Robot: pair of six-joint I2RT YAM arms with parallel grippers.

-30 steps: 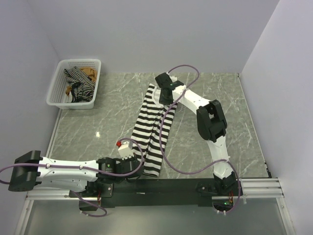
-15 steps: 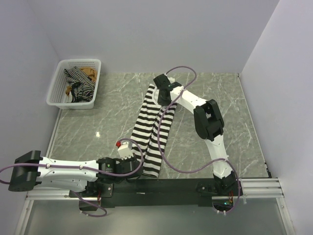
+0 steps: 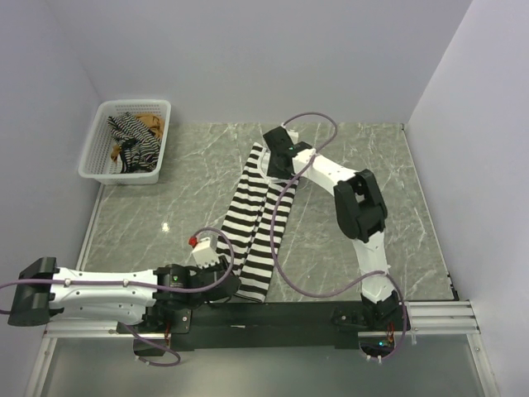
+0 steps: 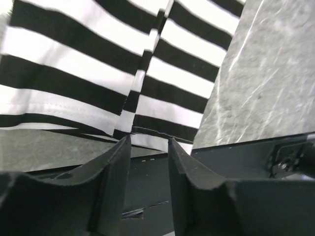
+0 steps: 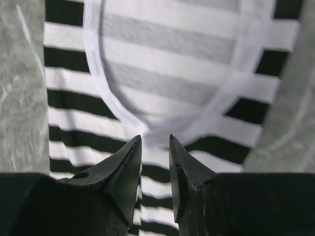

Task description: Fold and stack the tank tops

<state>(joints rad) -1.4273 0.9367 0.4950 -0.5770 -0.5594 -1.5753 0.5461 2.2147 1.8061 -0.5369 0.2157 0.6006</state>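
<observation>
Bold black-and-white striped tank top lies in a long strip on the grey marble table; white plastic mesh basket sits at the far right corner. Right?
No. The white plastic mesh basket sits at the far left corner, not right; the top external view shows it. The rest holds: the bold black-and-white striped tank top lies in a long strip on the grey marble table.

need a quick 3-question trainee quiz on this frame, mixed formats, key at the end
1. The right pincer is over which part of the striped tank top? A neckline, B hem.
2. True or false: the white basket holds clothing.
3. Fill in: the left pincer, at the hem, is ___.
Key: 1 A; 2 true; 3 open.
</observation>
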